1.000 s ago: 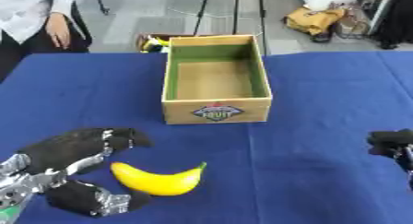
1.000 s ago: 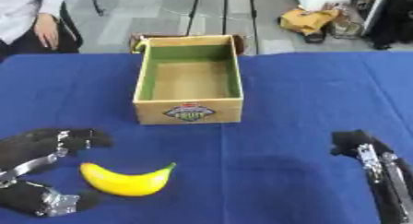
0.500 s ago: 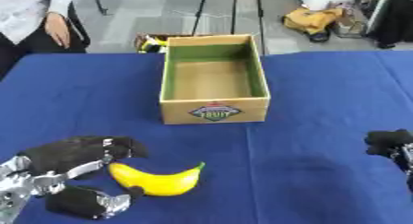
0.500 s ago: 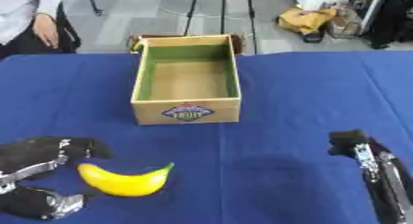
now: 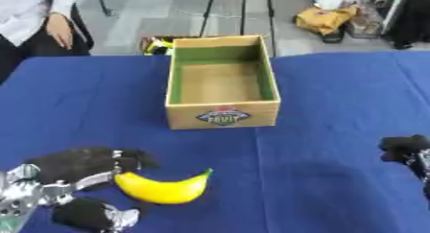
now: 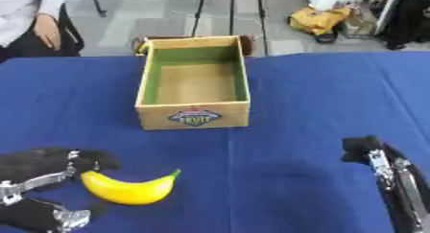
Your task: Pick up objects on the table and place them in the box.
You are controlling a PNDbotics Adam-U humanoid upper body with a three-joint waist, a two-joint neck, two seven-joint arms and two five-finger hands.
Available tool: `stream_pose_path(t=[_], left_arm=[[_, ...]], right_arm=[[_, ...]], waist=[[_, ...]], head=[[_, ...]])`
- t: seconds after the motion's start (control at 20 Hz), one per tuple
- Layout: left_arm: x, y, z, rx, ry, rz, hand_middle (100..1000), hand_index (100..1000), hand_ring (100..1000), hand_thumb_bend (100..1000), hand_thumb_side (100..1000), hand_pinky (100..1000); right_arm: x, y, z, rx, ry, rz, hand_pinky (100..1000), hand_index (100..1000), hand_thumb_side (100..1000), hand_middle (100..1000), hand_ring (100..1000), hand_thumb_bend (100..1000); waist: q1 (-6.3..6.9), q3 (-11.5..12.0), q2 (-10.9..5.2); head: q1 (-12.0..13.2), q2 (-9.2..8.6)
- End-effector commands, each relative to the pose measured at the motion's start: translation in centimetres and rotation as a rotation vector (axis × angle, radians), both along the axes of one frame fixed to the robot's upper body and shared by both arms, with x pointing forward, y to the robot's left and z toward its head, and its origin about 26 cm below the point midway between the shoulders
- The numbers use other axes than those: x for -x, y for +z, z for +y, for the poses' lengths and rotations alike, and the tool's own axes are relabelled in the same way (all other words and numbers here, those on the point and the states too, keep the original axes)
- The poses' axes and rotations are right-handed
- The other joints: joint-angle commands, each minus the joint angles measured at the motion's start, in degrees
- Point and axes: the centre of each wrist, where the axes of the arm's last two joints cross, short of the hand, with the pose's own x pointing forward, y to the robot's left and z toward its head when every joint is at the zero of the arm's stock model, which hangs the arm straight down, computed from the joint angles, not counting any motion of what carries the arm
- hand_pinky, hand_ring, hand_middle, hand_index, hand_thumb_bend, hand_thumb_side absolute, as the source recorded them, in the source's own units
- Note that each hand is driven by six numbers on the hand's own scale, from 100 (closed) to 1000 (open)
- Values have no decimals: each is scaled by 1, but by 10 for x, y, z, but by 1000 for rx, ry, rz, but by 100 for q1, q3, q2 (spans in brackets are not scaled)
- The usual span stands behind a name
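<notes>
A yellow banana (image 5: 163,189) lies on the blue table at the lower left, its stem tip curving up to the right. My left hand (image 5: 76,163) is open around its left end, fingers behind it and thumb (image 5: 94,215) in front, neither curled onto it. The wooden box (image 5: 222,116) with a green lining and a fruit label stands open and empty further back at the centre. My right hand (image 6: 365,148) shows at the right edge raised above the table; its fingers are not clear.
A blue cloth (image 5: 336,93) covers the table. A small dark container (image 5: 158,45) sits just behind the box's far left corner. A person sits beyond the far left edge. Bags lie on the floor behind.
My left hand has barely moved, staying open beside the banana. The banana, the box and my right hand have kept their places.
</notes>
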Motion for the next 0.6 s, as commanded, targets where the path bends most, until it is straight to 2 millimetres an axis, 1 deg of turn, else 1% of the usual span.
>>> stream_pose_path(t=[0.05,0.3,0.45,0.5,0.6], left_arm=[[1,9,0,-47,2,-27,917,990,812,362,858,593],[-3,9,0,-88,1,-13,917,998,816,468,928,605],[-8,8,1,-102,6,3,901,984,813,463,940,598],[-10,7,1,-103,8,12,881,966,808,467,941,588],[-14,5,2,-102,15,34,863,957,803,468,939,580]], right_arm=[[1,3,-3,24,-2,-7,764,710,1000,485,761,100],[2,2,-4,31,-5,2,765,710,1000,486,762,100],[2,1,-5,36,-7,8,765,710,1000,486,762,100],[2,1,-5,38,-7,10,765,710,1000,486,762,100],[2,1,-5,40,-7,12,766,710,1000,486,762,100]], waist=[[7,17,-112],[41,59,-136],[60,94,-145],[65,106,-146],[74,119,-145]], head=[[10,3],[-9,18],[-42,28],[-57,30],[-75,25]])
